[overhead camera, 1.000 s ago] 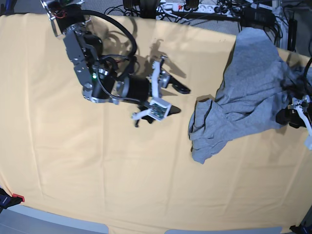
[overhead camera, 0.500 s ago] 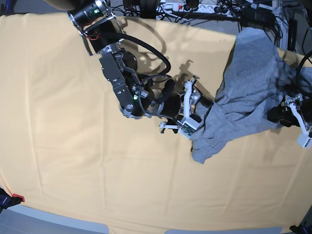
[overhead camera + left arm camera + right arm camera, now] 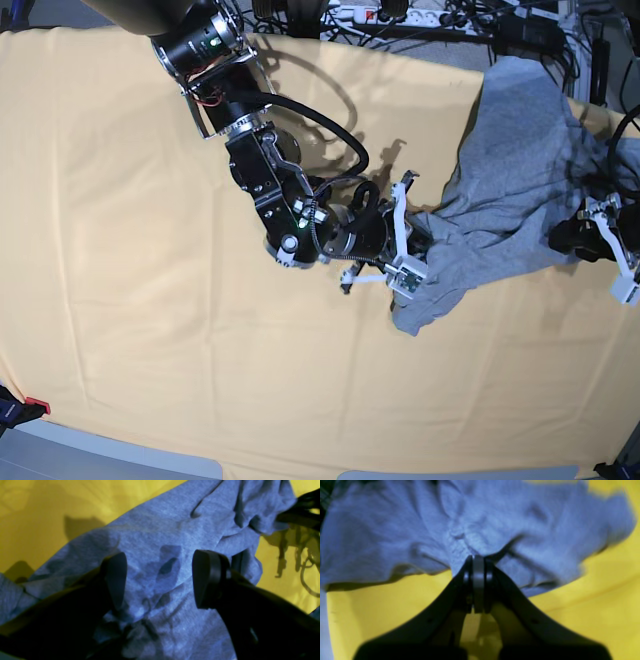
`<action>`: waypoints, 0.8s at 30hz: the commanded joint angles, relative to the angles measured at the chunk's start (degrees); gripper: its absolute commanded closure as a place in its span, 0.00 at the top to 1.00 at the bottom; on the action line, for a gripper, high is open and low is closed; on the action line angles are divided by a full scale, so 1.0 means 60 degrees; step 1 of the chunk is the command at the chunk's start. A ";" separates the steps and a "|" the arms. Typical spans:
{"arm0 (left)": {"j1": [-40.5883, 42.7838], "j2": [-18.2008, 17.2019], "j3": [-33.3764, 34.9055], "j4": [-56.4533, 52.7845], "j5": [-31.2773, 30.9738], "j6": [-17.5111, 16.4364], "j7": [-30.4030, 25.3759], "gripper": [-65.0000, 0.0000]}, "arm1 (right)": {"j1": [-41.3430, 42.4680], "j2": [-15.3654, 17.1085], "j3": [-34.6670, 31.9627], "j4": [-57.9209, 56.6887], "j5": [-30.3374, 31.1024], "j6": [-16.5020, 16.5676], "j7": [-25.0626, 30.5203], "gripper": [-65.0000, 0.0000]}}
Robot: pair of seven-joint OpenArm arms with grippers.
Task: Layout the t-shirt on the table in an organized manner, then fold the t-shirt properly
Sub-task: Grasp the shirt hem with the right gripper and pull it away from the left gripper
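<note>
Pinching a bunched fold at the near-left edge of the t-shirt (image 3: 505, 190), the right gripper (image 3: 478, 562) has its jaws closed flat together with grey cloth gathered at the tips, as the right wrist view shows; in the base view this arm reaches across the middle of the tabletop (image 3: 130, 300) from the far left; the shirt itself lies crumpled toward the right side, its far end draped up at the back edge, well short of laid out. To do this step well, the arm would best draw the pinched edge slowly leftward and low over the cloth, so the fabric slides and unrolls rather than lifting as a lump; the grip looks shallow, near the hem, so a quick tug could slip it free. Further right, the left gripper (image 3: 160, 580) hovers over the shirt's other side with jaws wide apart, holding nothing; it should bite a single layer at the opposite edge before any spreading pull, so both sides tension evenly.
</note>
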 commanded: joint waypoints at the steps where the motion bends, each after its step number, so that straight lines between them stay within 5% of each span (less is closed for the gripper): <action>1: -0.0189 -0.0266 -0.0131 0.0106 -0.0342 -0.0007 -0.0175 0.64 | 0.0262 -0.0109 0.0113 0.0685 0.0208 0.0051 0.0109 0.00; 11: -0.0189 -0.0262 -0.0131 0.0106 -0.0594 -0.0222 -0.0168 0.64 | -0.0426 0.2018 0.0291 0.4579 0.0157 -0.0528 -0.1045 0.00; 16: -0.0189 -0.0259 -0.0131 0.0106 -0.1053 -0.0474 -0.0131 0.64 | -0.0973 0.3177 0.0397 0.5708 -0.0965 -0.1257 -0.1056 0.00; 24: -0.0189 -0.0262 -0.0131 0.0106 -0.1162 -0.0510 -0.0058 0.64 | -0.1239 0.4430 0.2084 0.6699 -0.1545 -0.2127 -0.1056 0.00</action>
